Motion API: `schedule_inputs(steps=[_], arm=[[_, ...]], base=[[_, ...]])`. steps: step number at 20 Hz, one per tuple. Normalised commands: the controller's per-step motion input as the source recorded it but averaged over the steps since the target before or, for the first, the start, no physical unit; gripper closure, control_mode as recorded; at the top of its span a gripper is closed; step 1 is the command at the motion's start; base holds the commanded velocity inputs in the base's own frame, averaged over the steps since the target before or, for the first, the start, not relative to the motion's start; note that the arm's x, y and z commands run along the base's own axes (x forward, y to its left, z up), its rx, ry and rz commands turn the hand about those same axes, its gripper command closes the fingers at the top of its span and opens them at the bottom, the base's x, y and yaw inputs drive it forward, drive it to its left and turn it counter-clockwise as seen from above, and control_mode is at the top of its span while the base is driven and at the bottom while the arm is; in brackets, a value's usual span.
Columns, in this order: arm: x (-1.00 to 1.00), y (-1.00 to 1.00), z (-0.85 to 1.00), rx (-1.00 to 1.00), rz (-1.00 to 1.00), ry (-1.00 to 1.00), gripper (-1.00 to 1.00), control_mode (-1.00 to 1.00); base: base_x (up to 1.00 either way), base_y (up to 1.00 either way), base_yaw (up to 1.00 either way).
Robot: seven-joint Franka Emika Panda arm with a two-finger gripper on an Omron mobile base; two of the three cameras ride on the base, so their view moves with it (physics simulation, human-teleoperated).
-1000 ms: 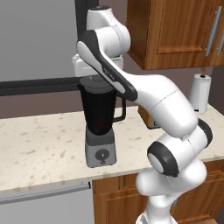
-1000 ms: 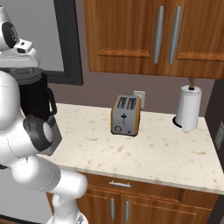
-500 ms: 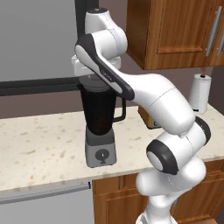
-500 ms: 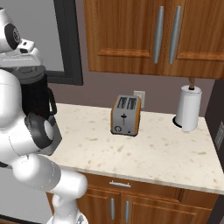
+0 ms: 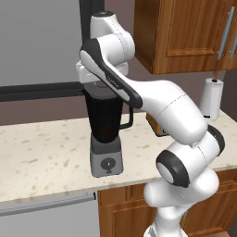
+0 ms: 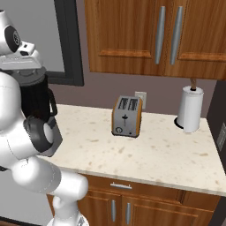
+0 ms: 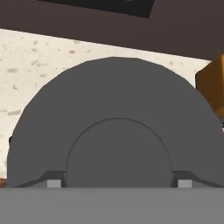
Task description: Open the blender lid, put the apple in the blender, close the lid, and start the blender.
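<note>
A round, flat grey-black blender lid (image 7: 116,144) with raised centre knob is straddled by the half-open pincer (image 7: 116,183) atop the tall smoky-black blender (image 5: 106,134); a grip cannot be confirmed.

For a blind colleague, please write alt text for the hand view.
A round dark grey blender lid with a raised centre knob, seen close from above. The gripper fingertips stand on either side of the knob. Speckled beige counter lies behind.

glossy white arm (image 5: 162,99), dark joint bands.
</note>
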Motion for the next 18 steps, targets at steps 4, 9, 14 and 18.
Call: schedule_inputs(steps=[4,9,14,18], arm=[[-0.09,0.00,0.00,0.00,0.00,0.03,1.00,-1.00],[-0.02,0.00,0.03,0.00,0.00,0.06,1.00,-1.00],[0.00,0.00,-0.04,0.00,0.00,0.10,1.00,-1.00],[0.00,0.00,-0.27,0.00,0.00,0.01,1.00,-1.00]], base=[[0.00,0.00,0.00],[0.00,0.00,0.00],[0.00,0.00,0.00],[0.00,0.00,0.00]])
